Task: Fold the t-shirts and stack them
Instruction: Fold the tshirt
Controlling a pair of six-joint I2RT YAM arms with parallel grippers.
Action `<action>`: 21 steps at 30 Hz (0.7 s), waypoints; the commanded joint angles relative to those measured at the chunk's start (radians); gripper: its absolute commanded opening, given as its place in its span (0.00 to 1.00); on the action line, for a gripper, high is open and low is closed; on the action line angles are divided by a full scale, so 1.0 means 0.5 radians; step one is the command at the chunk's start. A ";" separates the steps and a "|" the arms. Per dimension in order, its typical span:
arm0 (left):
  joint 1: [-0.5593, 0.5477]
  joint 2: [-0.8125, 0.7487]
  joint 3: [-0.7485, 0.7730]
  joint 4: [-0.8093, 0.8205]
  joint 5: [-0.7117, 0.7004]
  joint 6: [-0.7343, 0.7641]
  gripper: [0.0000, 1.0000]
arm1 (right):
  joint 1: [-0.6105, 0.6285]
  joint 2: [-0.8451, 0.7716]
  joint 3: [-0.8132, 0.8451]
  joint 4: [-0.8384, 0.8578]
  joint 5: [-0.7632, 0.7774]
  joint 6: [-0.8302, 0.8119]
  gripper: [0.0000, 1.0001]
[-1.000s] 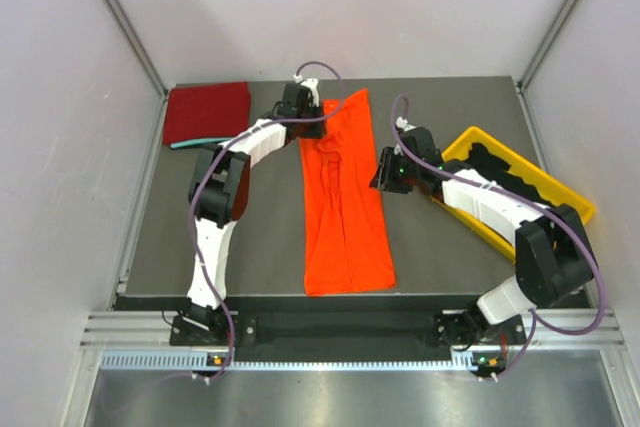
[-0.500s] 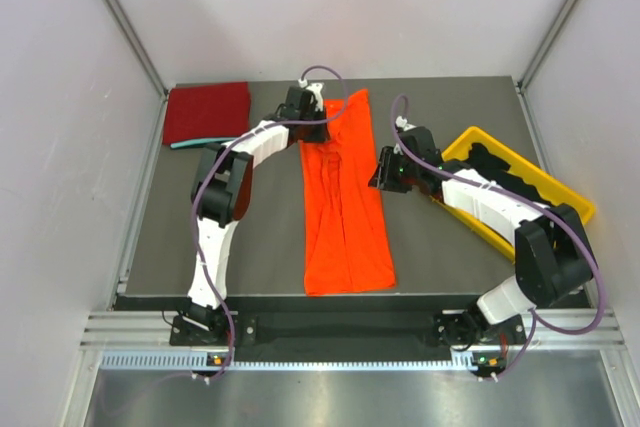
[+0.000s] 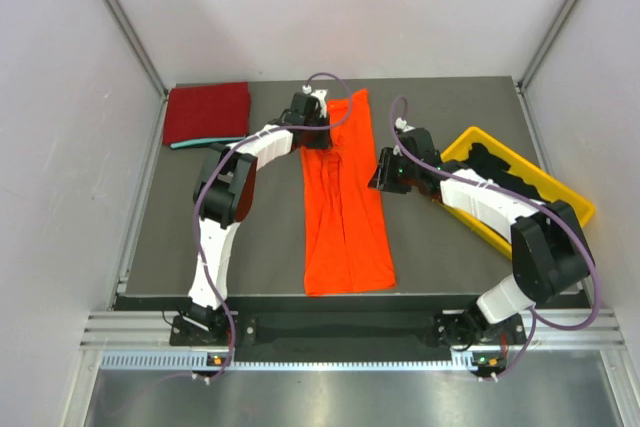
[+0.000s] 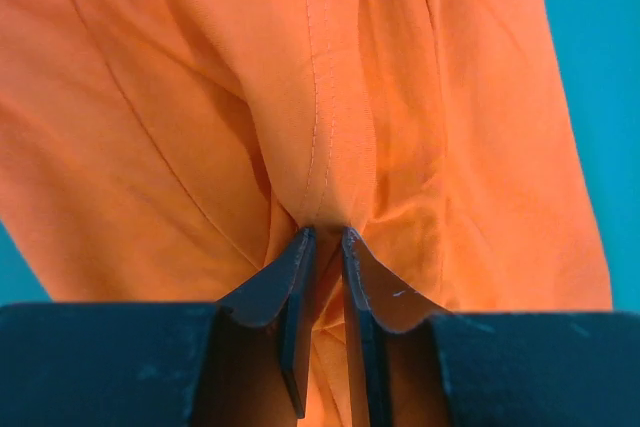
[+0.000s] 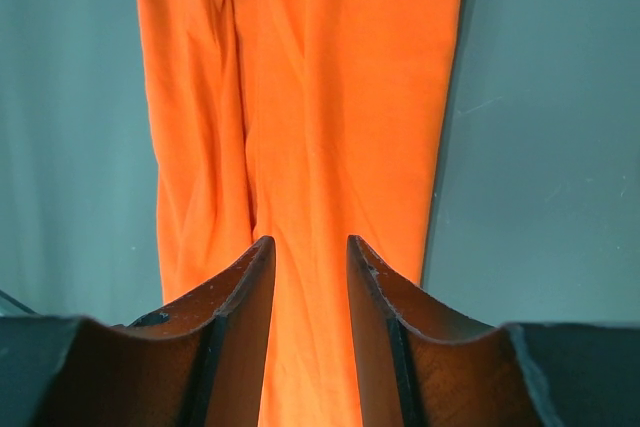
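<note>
The orange t-shirt (image 3: 345, 217) lies folded lengthwise into a long strip down the middle of the table. My left gripper (image 3: 317, 137) sits at the strip's far left part. In the left wrist view it (image 4: 325, 237) is shut on a raised fold of the orange cloth (image 4: 200, 97) beside a stitched seam. My right gripper (image 3: 381, 179) hovers at the strip's right edge, about midway along. In the right wrist view it (image 5: 310, 242) is open, with flat orange cloth (image 5: 330, 67) showing through the gap. A folded dark red t-shirt (image 3: 207, 112) lies at the back left on a teal one (image 3: 190, 144).
A yellow bin (image 3: 465, 136) holding black t-shirts (image 3: 510, 179) stands at the right, close behind my right arm. The dark table (image 3: 260, 217) shows bare on both sides of the orange strip. White walls enclose the back and sides.
My left gripper has shifted slightly right onto the orange t-shirt and closed on a fold of it. The right arm has barely moved.
</note>
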 commanded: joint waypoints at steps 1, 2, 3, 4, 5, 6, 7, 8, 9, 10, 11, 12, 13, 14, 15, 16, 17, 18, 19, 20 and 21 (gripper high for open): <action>-0.019 0.046 -0.012 0.022 -0.005 -0.024 0.22 | -0.031 0.004 0.002 0.079 -0.013 0.012 0.36; -0.019 0.046 -0.006 0.016 -0.011 -0.024 0.23 | -0.028 0.001 0.002 0.070 -0.007 0.009 0.36; -0.019 0.043 0.003 -0.005 -0.018 -0.024 0.24 | -0.031 0.001 0.005 0.049 -0.001 0.009 0.36; -0.019 0.037 0.034 -0.024 -0.018 -0.024 0.27 | -0.031 -0.002 0.008 0.030 0.011 0.003 0.36; -0.019 0.010 0.055 -0.045 -0.021 -0.024 0.28 | -0.034 -0.008 0.017 0.009 0.017 0.000 0.36; -0.012 -0.015 0.080 -0.097 -0.021 -0.027 0.29 | -0.037 -0.020 0.020 -0.009 0.023 -0.003 0.36; -0.006 -0.043 0.116 -0.122 -0.030 -0.030 0.32 | -0.041 -0.032 0.020 -0.049 0.026 -0.006 0.36; -0.003 -0.113 0.138 -0.161 -0.042 -0.030 0.33 | -0.047 -0.063 0.020 -0.074 0.023 -0.009 0.37; 0.003 -0.150 0.163 -0.253 -0.063 -0.027 0.34 | -0.053 -0.075 0.020 -0.147 0.011 -0.027 0.37; 0.003 -0.190 0.205 -0.318 -0.112 0.000 0.35 | -0.059 -0.082 0.026 -0.211 -0.037 -0.046 0.38; 0.003 -0.272 0.221 -0.376 -0.134 0.003 0.37 | -0.071 -0.091 0.029 -0.264 -0.056 -0.061 0.38; 0.006 -0.319 0.227 -0.507 -0.149 0.003 0.38 | -0.068 -0.109 0.002 -0.337 -0.072 -0.085 0.38; 0.006 -0.358 0.203 -0.563 -0.137 -0.015 0.39 | -0.068 -0.131 -0.035 -0.359 -0.102 -0.092 0.39; 0.006 -0.441 0.178 -0.618 -0.125 -0.036 0.39 | -0.068 -0.185 -0.072 -0.384 -0.124 -0.092 0.39; 0.003 -0.481 0.145 -0.686 -0.098 -0.058 0.39 | -0.065 -0.216 -0.163 -0.417 -0.142 -0.089 0.40; 0.003 -0.521 0.056 -0.805 -0.070 -0.088 0.39 | -0.059 -0.253 -0.216 -0.442 -0.142 -0.083 0.40; -0.003 -0.616 0.001 -0.879 -0.042 -0.101 0.39 | -0.041 -0.342 -0.268 -0.457 -0.133 -0.077 0.41; -0.015 -0.665 -0.067 -0.953 -0.033 -0.110 0.39 | -0.034 -0.391 -0.384 -0.470 -0.124 -0.052 0.42; -0.031 -0.726 -0.246 -0.981 -0.015 -0.131 0.38 | -0.022 -0.440 -0.443 -0.488 -0.121 -0.040 0.43; -0.058 -0.876 -0.364 -0.975 -0.024 -0.144 0.38 | -0.007 -0.541 -0.501 -0.500 -0.127 -0.024 0.46; -0.128 -0.953 -0.596 -0.966 -0.045 -0.159 0.38 | -0.001 -0.587 -0.605 -0.513 -0.139 0.018 0.46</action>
